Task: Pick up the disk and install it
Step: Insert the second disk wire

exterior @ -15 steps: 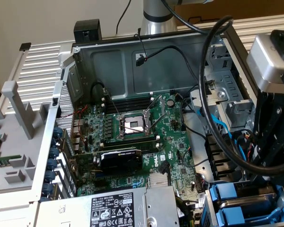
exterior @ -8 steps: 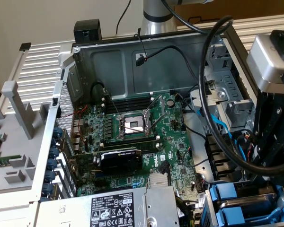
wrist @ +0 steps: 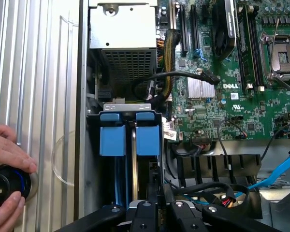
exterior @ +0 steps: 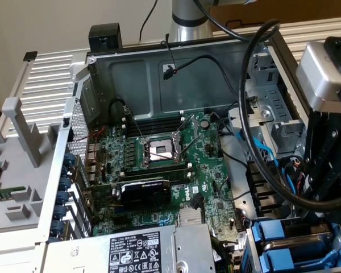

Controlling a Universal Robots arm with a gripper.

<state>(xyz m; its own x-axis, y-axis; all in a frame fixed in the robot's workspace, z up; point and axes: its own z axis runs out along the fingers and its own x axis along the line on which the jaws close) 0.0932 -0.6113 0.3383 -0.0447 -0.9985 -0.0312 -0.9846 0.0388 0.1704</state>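
In the wrist view, two blue disk carriers (wrist: pixel 112 140) (wrist: pixel 148 140) stand side by side, edge-up, in the drive bay (wrist: pixel 125 105) at the corner of the open computer case. A thin silver strip (wrist: pixel 134 164) runs between them; the disks' metal faces are hidden. My gripper (wrist: pixel 158 194) hangs right over the bay with its jaws close together, and I cannot tell whether they pinch anything. In the exterior view the black gripper (exterior: pixel 328 190) sits at the right, just above the same blue carriers (exterior: pixel 271 232).
The motherboard (exterior: pixel 159 170) with its open processor socket (exterior: pixel 159 151) fills the case floor. A grey power supply (exterior: pixel 142 250) and black cables (exterior: pixel 250 102) lie beside the bay. A person's hand (wrist: pixel 5 154) rests on a black knob (wrist: pixel 4 187) on the ribbed table.
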